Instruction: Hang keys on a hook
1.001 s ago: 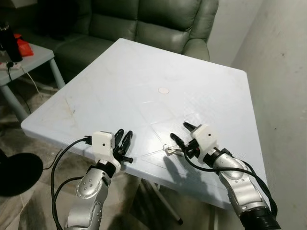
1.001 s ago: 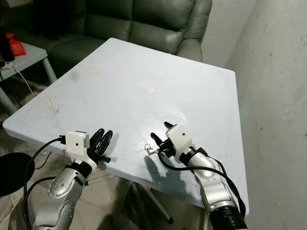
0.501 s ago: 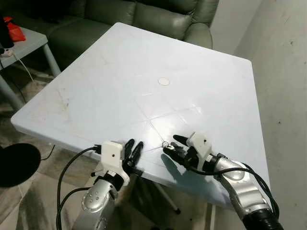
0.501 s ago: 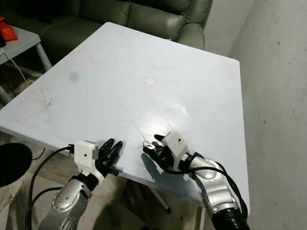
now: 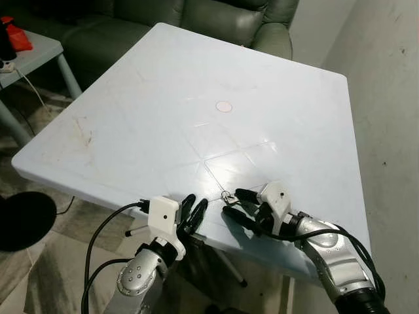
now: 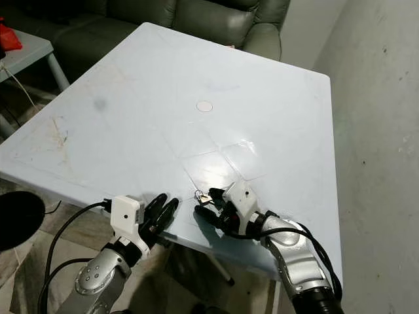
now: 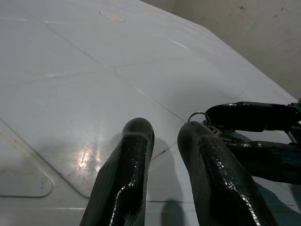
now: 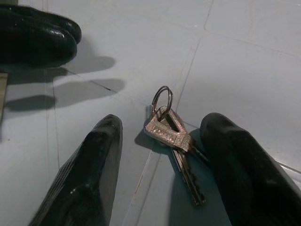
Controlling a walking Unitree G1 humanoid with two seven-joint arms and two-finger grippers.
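Note:
A small bunch of silver keys (image 8: 171, 129) on a ring lies flat on the white table (image 5: 196, 98) near its front edge; I also see the keys (image 5: 228, 197) from the head. My right gripper (image 5: 232, 203) is low over the table and open. One black finger (image 8: 96, 160) lies on each side of the keys, and neither touches them. To their left my left gripper (image 5: 196, 202) rests at the table's front edge. Its two fingers (image 7: 129, 155) are a little apart with nothing between them.
A faint round mark (image 5: 224, 105) sits mid-table. A green sofa (image 5: 196, 13) stands behind the table and a small side table (image 5: 26, 55) at the far left. A rough wall (image 5: 393, 98) runs close along the right. A dark round base (image 5: 19, 222) lies on the floor.
The camera has moved closer and tilted down. My right gripper has lowered towards the table, so its fingers now lie either side of the keys. The left gripper has moved a little along the edge.

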